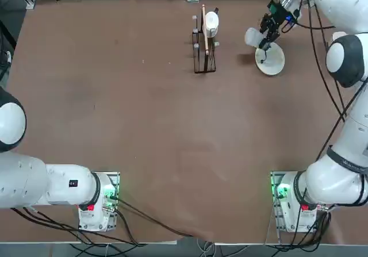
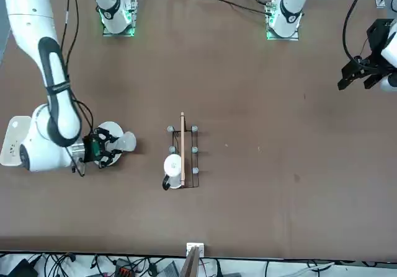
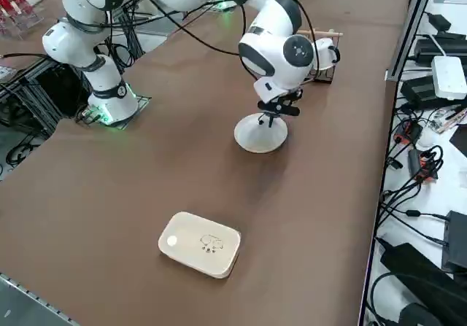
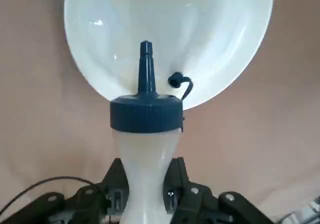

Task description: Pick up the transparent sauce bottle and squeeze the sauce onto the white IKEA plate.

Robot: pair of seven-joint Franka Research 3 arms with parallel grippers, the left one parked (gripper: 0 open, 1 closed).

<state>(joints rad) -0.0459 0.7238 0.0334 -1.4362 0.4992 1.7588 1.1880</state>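
Note:
My right gripper (image 1: 268,31) is shut on the transparent sauce bottle (image 1: 253,37), gripping its narrow waist. In the wrist view the whitish body (image 4: 145,154) sits between the black fingers (image 4: 176,181), and the blue cap (image 4: 145,115) and open nozzle point at the white IKEA plate (image 4: 200,28). The bottle is tipped, nozzle down, over the plate (image 1: 273,61) at the far right of the table. From the front, the bottle (image 2: 126,142) juts out beside the gripper (image 2: 99,148) above the plate (image 2: 110,130). In the side view the wrist hides the bottle above the plate (image 3: 257,137).
A black wire rack (image 1: 203,49) holding a white cup (image 1: 211,21) and a wooden stick stands to the left of the plate. A white rounded-rectangular container (image 3: 201,243) lies near the table's right edge. Cables and gear lie beyond the edge.

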